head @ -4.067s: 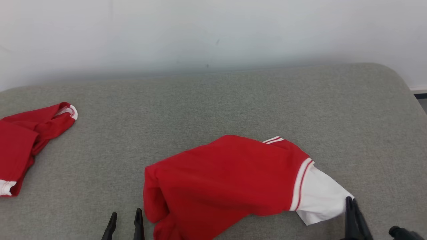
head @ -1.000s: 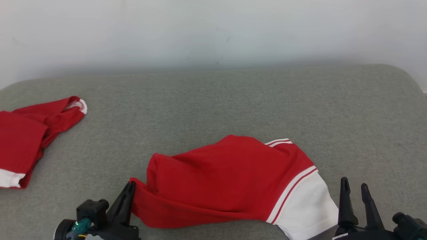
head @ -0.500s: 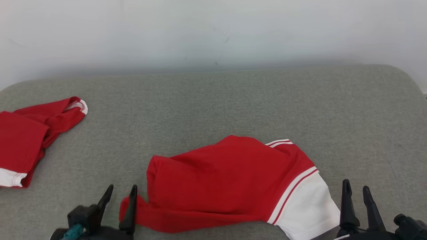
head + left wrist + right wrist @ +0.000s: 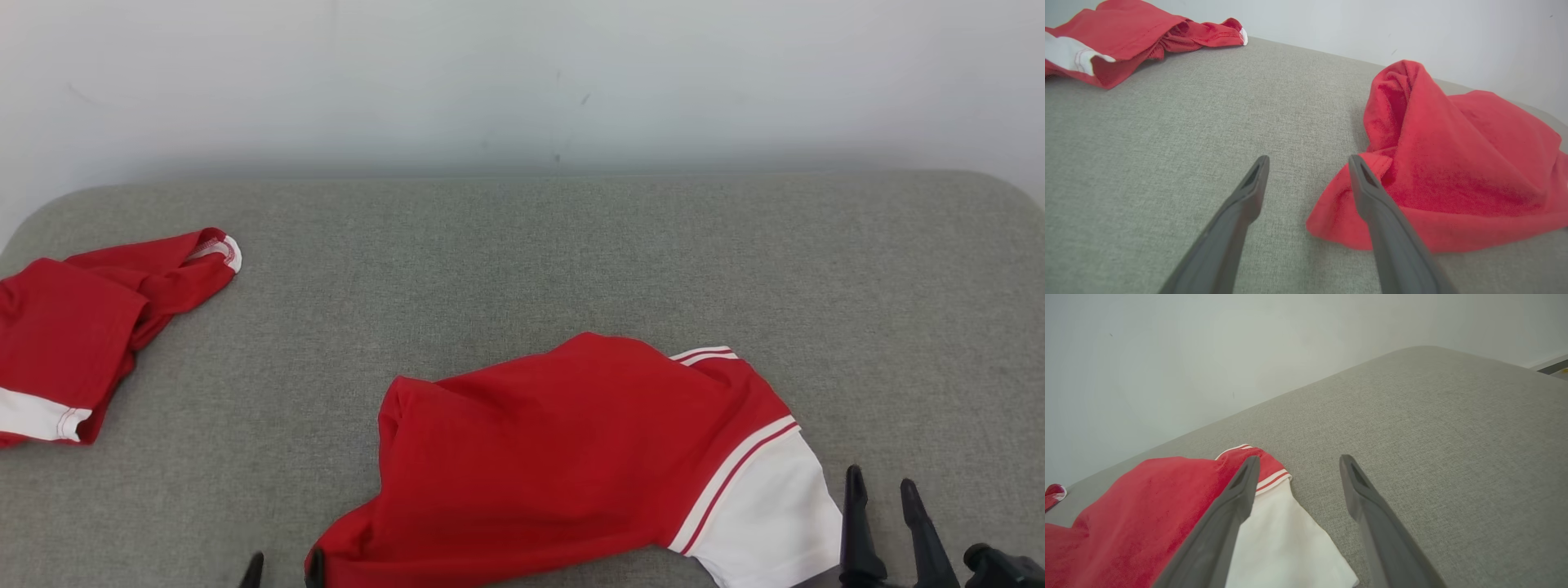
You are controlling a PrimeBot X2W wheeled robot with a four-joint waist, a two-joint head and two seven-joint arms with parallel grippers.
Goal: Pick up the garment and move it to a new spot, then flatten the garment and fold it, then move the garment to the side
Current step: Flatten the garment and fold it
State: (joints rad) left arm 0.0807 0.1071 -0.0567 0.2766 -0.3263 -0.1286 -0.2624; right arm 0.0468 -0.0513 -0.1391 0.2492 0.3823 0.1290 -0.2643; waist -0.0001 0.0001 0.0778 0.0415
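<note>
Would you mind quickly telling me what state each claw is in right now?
Left claw: open, empty, beside the red garment.
Right claw: open, empty.

Plain whitish wall (image 4: 522,73) behind a grey woven cushioned surface (image 4: 571,245) with rounded far corners, evenly lit.
</note>
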